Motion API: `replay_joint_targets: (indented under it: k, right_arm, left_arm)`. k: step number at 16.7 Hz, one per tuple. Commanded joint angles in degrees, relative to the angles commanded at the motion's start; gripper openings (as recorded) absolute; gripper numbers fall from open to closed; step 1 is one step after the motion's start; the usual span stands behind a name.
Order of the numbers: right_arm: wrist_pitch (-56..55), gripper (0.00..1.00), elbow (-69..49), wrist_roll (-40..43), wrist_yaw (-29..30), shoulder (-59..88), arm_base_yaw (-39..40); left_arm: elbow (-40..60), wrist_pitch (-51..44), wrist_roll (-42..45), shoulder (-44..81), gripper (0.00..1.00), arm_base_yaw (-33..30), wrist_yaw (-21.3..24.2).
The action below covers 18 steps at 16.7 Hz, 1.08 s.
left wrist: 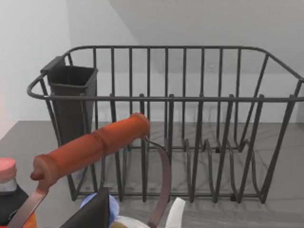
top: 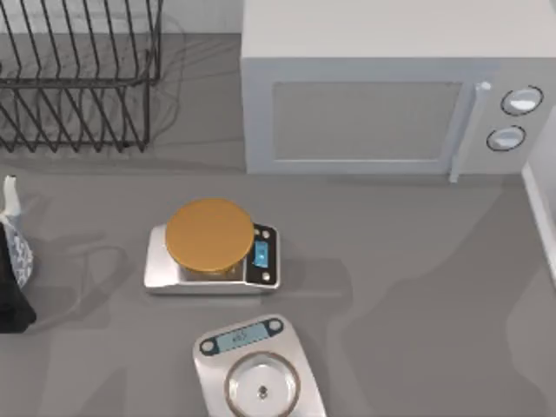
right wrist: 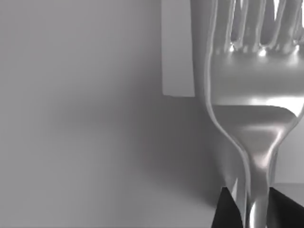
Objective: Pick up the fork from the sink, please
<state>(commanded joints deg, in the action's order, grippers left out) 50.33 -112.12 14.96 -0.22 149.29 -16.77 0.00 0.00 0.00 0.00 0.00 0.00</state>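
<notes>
Step in hand: we judged the lift to be done or nearly so. In the right wrist view the fork [right wrist: 254, 118] stood close before the lens, tines away from the camera, its neck running down between two dark fingertips [right wrist: 227, 209] of our right hand [right wrist: 251, 211]. The fingers sat pressed against the handle from either side, clamped on it. Pale walls and grey surfaces lay behind; we could not tell whether these belonged to the sink.

Next move, as we judged it: keep the grip firm and hold the fork steady, since a slim shiny handle could slip or swing.

Left arm: parked at the left edge of the counter [top: 417, 261]; whether its hand was apart or together, we could not tell. Its wrist view faced a wire dish rack [left wrist: 190, 99] with a dark cutlery cup [left wrist: 71, 95], and a red-handled item [left wrist: 90, 149] nearby.

Also on the counter: a microwave [top: 365, 87]; a scale with an orange disc [top: 210, 233]; a second scale [top: 259, 369] near the front edge.
</notes>
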Motion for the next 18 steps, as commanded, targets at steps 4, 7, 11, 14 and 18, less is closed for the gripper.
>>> replay_joint_targets:
  k: [4,7,11,14,18]
  right_arm:
    - [6.58,0.00,-5.35,0.09,-0.03,-1.50,-0.08]
    - [16.41,0.00,-11.67,0.14,-0.06,-3.91,-0.11]
    - [26.37,0.00,-18.70,0.17,-0.10,-7.11,-0.11]
    - [27.73,0.00,-19.87,0.16,-0.11,-7.83,-0.10]
    - [27.28,0.00,-19.04,-0.68,0.14,-8.49,0.30]
  left_arm:
    - [0.00,0.00,0.00,0.00,1.00,0.00,0.00]
    - [0.00,0.00,0.00,0.00,1.00,0.00,0.00]
    - [0.00,0.00,0.00,0.00,1.00,0.00,0.00]
    - [0.00,0.00,0.00,0.00,1.00,0.00,0.00]
    - [0.00,0.00,0.00,0.00,1.00,0.00,0.00]
